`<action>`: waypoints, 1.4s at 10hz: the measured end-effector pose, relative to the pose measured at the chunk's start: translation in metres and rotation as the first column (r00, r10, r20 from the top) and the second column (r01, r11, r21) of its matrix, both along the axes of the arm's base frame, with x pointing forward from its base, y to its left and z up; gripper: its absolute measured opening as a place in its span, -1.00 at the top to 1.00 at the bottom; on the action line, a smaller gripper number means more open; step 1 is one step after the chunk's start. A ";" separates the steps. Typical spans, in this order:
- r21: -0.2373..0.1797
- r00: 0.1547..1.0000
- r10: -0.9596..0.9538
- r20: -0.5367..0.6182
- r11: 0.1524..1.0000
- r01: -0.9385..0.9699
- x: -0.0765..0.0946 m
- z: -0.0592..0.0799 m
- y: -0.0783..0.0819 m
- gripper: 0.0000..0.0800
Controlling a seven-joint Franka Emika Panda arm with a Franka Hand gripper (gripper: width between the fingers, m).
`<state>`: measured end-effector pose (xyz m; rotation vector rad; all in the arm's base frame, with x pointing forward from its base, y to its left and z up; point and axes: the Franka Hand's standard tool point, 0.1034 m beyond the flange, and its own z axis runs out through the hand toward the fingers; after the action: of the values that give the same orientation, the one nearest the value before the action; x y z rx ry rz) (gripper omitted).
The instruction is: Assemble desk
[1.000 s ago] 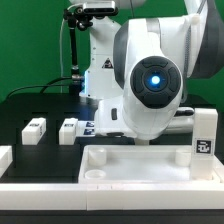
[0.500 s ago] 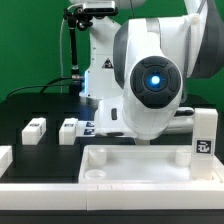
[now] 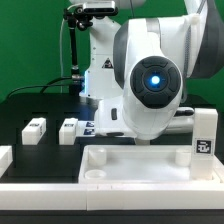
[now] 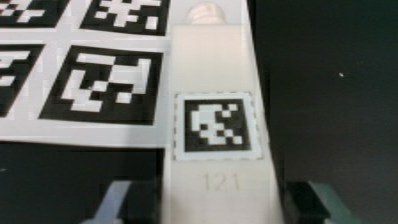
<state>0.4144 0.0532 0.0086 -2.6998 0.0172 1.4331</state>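
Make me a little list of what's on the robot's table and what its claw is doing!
arm: Franka arm, filling the middle of the exterior view
gripper: gripper, one finger on each side of a lying desk leg; it squeezes the leg
desk leg: white, tag facing up, beside the marker board
loose legs: loose legs lying at the exterior view's left
upright leg: upright leg at the exterior view's right
tabletop panel: tabletop panel flat in front, rim up

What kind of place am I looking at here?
Most likely a robotics lab bench: a big white robot arm stands over a black table, with a plain green backdrop and the flat white marker board of printed tags.
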 end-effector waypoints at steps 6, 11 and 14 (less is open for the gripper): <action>0.072 0.992 -0.116 0.045 0.991 0.112 0.052 0.098 -0.039 0.28; 0.051 0.912 -0.164 0.375 0.986 0.156 0.071 0.092 -0.052 0.28; 0.123 0.827 -0.286 0.484 0.958 0.260 0.125 0.139 -0.071 0.28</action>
<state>0.5397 -0.0179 0.1476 -2.7913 0.3146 0.6222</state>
